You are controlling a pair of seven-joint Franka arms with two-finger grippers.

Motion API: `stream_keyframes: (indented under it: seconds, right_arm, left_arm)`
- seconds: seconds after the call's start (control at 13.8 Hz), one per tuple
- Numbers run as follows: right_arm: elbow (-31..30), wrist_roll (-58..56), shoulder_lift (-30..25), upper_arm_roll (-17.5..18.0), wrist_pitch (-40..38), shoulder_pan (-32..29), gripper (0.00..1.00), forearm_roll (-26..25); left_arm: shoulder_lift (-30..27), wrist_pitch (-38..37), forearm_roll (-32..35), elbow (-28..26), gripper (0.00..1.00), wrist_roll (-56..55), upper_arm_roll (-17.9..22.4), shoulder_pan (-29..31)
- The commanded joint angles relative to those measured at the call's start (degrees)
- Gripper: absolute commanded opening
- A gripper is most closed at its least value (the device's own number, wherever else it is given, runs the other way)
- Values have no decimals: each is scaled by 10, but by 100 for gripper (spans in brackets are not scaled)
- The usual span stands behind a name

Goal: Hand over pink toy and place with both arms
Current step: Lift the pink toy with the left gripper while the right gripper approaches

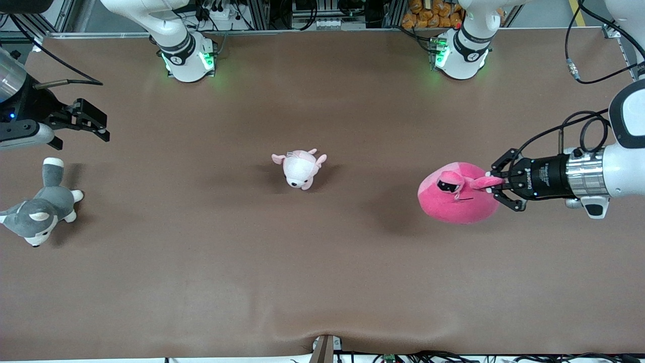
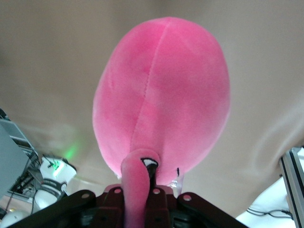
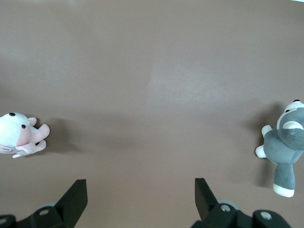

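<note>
The pink toy [image 1: 456,194], a round hot-pink plush with black eyes, hangs above the table near the left arm's end. My left gripper [image 1: 493,183] is shut on a thin pink flap of the toy. In the left wrist view the pink toy [image 2: 164,95] fills the middle, its flap pinched between the left gripper [image 2: 145,178] jaws. My right gripper [image 1: 95,123] is open and waits above the table at the right arm's end. Nothing lies between the fingers of the right gripper [image 3: 140,190] in the right wrist view.
A small pale pink-and-white plush [image 1: 300,168] lies at mid-table, and the same small plush [image 3: 19,135] shows in the right wrist view. A grey-and-white husky plush [image 1: 40,205] lies at the right arm's end, below the right gripper; the husky [image 3: 284,142] also shows there.
</note>
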Motion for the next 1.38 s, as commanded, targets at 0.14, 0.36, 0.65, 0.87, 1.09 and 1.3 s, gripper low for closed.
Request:
stream_keyframes:
  seconds: [0.14,0.36,0.65,0.87,1.09,1.3]
  right_arm:
    - [0,4,-3,0,1,-1,100,3]
    - [0,2,0,1,-6,6,100,5]
    - [5,5,24,1,-54,81,100,75]
    - [3,3,37,0,-54,76,100,151]
    - [10,-2,94,1,-64,77,100,154]
    - [14,-9,106,1,-75,93,100,209]
  left_arm:
    - [0,-2,-15,45,0,-105,-25,-36]
    - [0,28,-20,52,0,-159,-37,-73]
    - [-4,61,-20,68,0,-235,-50,-138]
    - [-10,79,-20,68,0,-281,-59,-171]
    - [-10,111,-19,68,0,-340,-65,-202]
    - [-8,159,-19,68,0,-388,-65,-230]
